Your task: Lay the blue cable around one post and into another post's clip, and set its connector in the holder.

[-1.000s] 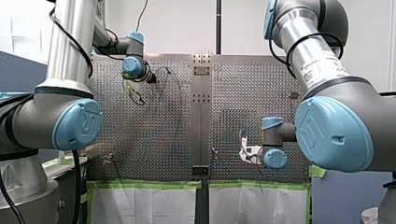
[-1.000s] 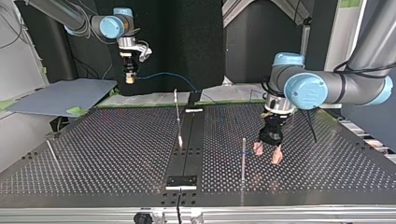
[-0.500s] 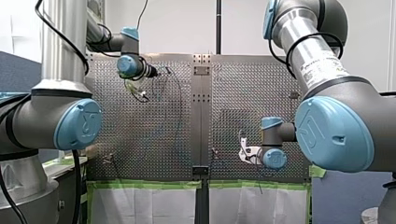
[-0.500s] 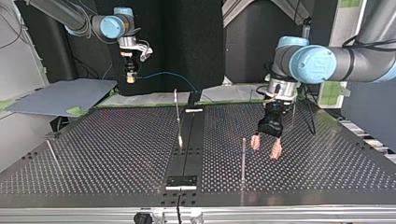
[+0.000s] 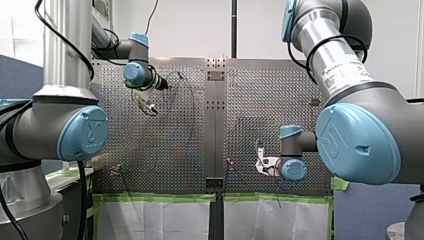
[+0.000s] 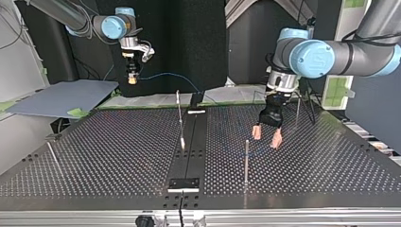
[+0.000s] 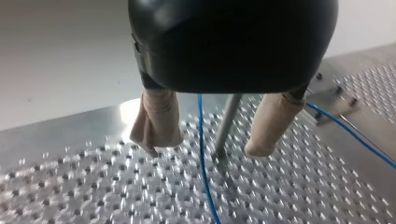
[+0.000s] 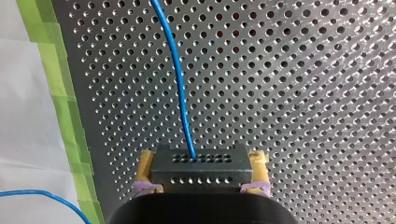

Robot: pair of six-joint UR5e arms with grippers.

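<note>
The perforated table (image 6: 104, 156) — thin posts (image 6: 246, 161) stand on it, blue cable (image 7: 204, 182) across.

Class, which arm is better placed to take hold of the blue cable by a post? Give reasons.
Likely left. My left gripper is open, low over the table, with the blue cable and a post between its fingers. My right gripper is shut on the connector, so it is busy.

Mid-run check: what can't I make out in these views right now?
Left wrist view: my left end effector's black body hides the tops of the thin metal post and thin blue cable; any clip unseen.
Top view: past mid-table the cable is lost against the dark perforated table.
Right wrist view: my right end effector covers the grey perforated connector block's lower edge.
</note>
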